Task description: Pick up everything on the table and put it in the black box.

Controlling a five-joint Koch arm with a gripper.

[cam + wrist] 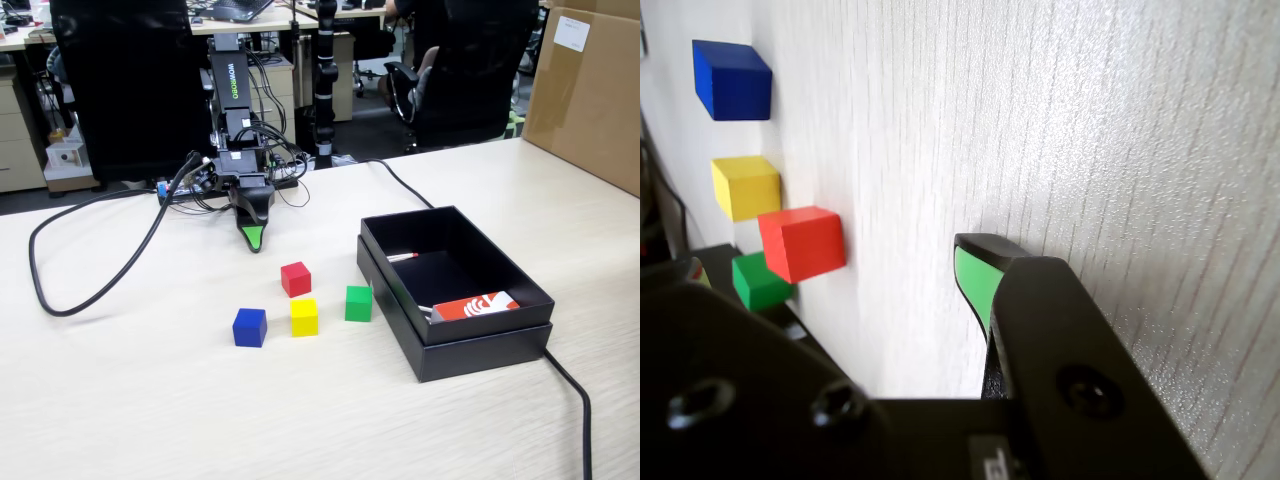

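Jaws (pixel 255 240), whether parted or closed unclear, point down near the red cube (pixel 295 279), empty.

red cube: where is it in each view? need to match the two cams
Fixed view: red cube sits at table centre, nearest the gripper, behind the yellow cube.
Wrist view: red cube is at left-centre, below the yellow cube, overlapping the green cube.
Shared landmark: the gripper's green fingertip, pointing toward the cubes in both views.
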